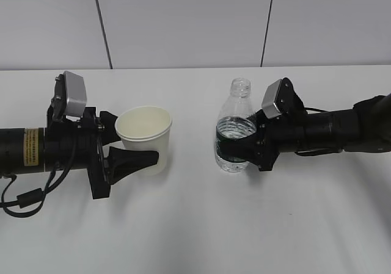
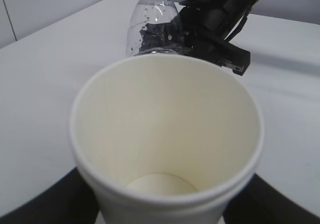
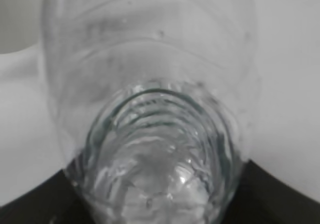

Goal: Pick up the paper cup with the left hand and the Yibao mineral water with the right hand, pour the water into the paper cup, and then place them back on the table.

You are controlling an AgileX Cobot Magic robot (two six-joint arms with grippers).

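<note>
Left hand (image 1: 131, 149) reaches in from the left, jaws clamped on the paper cup (image 1: 145, 137); one finger (image 1: 131, 159) crosses the cup's near side, the other sits behind it. Cup upright, mouth open, inside dry and cream-coloured, left of centre, held up off the table (image 1: 195, 225).

Right hand (image 1: 241, 147) reaches in from the right, jaws set around the lower body of the Yibao mineral water (image 1: 235, 127), at its label band. Whether the jaws press on the bottle I cannot tell. Bottle upright, uncapped, partly filled, right of the cup and apart from it.
</note>
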